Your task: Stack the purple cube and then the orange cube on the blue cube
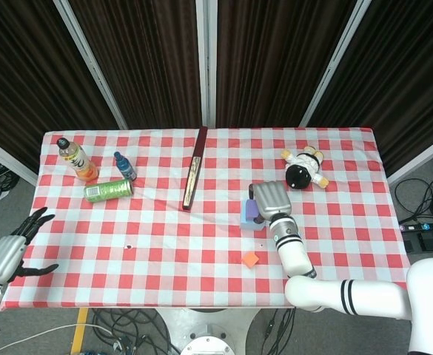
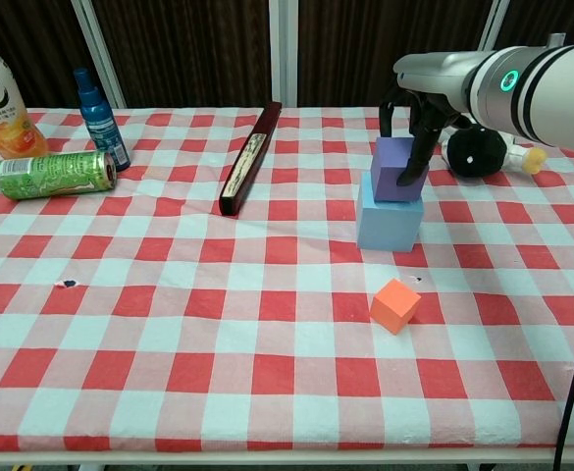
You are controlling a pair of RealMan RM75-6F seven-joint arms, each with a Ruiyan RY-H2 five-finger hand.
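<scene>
The purple cube (image 2: 394,169) sits on top of the blue cube (image 2: 390,221), right of the table's middle. My right hand (image 2: 419,108) comes down over it from above, its fingers against the cube's sides, gripping it. In the head view this hand (image 1: 272,200) covers part of the purple cube (image 1: 252,211) and the blue cube (image 1: 250,222). The orange cube (image 2: 395,305) lies alone on the cloth, nearer the front edge. My left hand (image 1: 9,248) hangs off the table's front left corner, fingers spread, holding nothing.
A black and white plush toy (image 2: 478,147) lies just right of the stack. A long dark box (image 2: 249,157) lies left of it. A green can (image 2: 53,174) lies on its side, and a blue bottle (image 2: 100,118) and an orange drink bottle (image 2: 2,98) stand at far left.
</scene>
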